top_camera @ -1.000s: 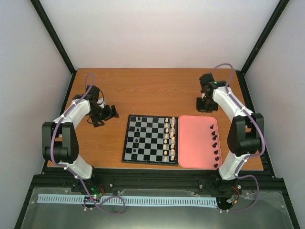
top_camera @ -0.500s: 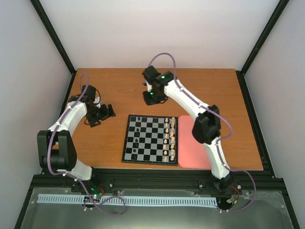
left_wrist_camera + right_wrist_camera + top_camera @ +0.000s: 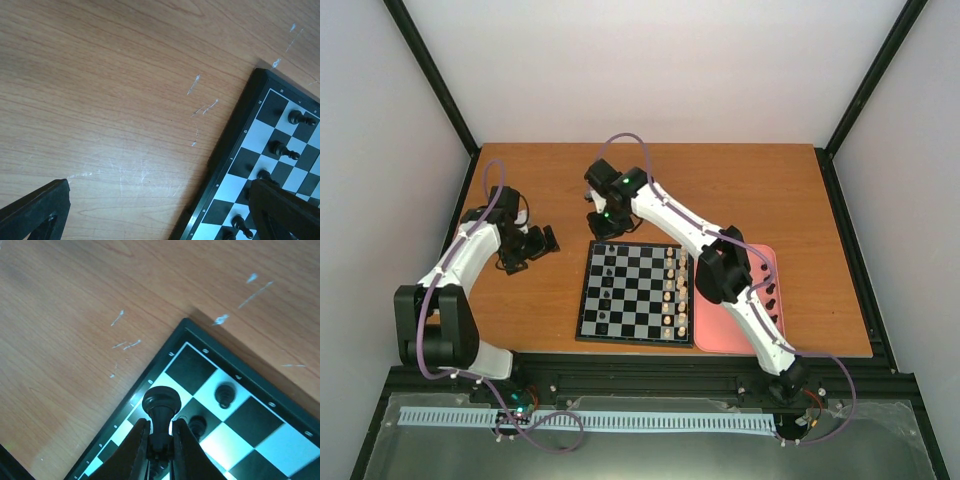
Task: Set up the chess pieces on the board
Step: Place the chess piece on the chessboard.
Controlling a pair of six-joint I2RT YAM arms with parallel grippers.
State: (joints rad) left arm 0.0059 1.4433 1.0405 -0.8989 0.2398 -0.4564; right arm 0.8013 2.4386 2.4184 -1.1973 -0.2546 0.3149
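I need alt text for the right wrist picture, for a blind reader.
The right gripper holds a black chess piece upright between its fingers, near a corner of the chessboard. Nearby, two other black pieces stand on squares; wooden table fills the rest.

Small square chessboard, black and pale grey checks, thin black rim: one corner in view, lying on an orange-brown wooden tabletop marked with pale scratches. Right gripper: dark fingers clamped on a round-headed black chess piece, over the board's rim beside that corner. Two small black pieces stand on squares just inside the corner.
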